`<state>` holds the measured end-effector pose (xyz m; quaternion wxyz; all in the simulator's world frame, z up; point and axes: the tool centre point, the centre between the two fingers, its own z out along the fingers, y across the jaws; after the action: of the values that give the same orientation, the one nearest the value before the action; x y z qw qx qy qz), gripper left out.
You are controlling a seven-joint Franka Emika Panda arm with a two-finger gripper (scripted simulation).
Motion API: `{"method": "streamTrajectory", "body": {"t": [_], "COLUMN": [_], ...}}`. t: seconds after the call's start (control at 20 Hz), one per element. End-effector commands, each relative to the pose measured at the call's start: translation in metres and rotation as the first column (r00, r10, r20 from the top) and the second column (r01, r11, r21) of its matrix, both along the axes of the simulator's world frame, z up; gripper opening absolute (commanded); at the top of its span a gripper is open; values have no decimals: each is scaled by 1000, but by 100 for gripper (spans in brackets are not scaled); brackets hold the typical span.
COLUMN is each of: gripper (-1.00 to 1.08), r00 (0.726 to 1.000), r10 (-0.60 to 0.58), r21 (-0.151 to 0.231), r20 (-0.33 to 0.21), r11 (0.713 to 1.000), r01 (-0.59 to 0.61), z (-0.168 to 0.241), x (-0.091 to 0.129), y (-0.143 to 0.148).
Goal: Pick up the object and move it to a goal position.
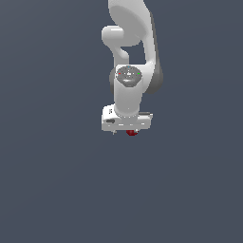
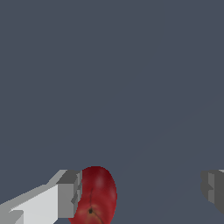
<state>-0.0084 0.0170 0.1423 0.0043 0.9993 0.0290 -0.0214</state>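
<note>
The object (image 2: 94,194) is a small dark red ball, like an apple with a dark stem spot. In the wrist view it lies between my two fingers, right against one finger (image 2: 68,194), while the other finger (image 2: 213,188) stands far from it. My gripper (image 2: 140,190) is open and holds nothing. In the exterior view the white gripper (image 1: 126,131) points straight down, and the object (image 1: 132,133) peeks out just under the hand, mostly hidden by it.
A plain dark grey-blue surface (image 1: 57,190) fills both views. The white arm (image 1: 128,57) rises above the gripper. No goal marker shows.
</note>
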Motion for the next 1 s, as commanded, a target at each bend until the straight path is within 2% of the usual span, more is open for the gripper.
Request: {"method": "streamTrajectory", "body": {"t": [0.0,0.45,0.95], "gripper": [100,100,100], "r00": [1000,1000,1000], "r10": [0,-19,16], "r21": [0,-7,-4], "r20": [0,-20,-12], "r11": [1000,1000,1000], "r01": [0,18,-16], "z": [0,-3,-9], "x": [0,-3,-12], "y": [0,-30,-20]}}
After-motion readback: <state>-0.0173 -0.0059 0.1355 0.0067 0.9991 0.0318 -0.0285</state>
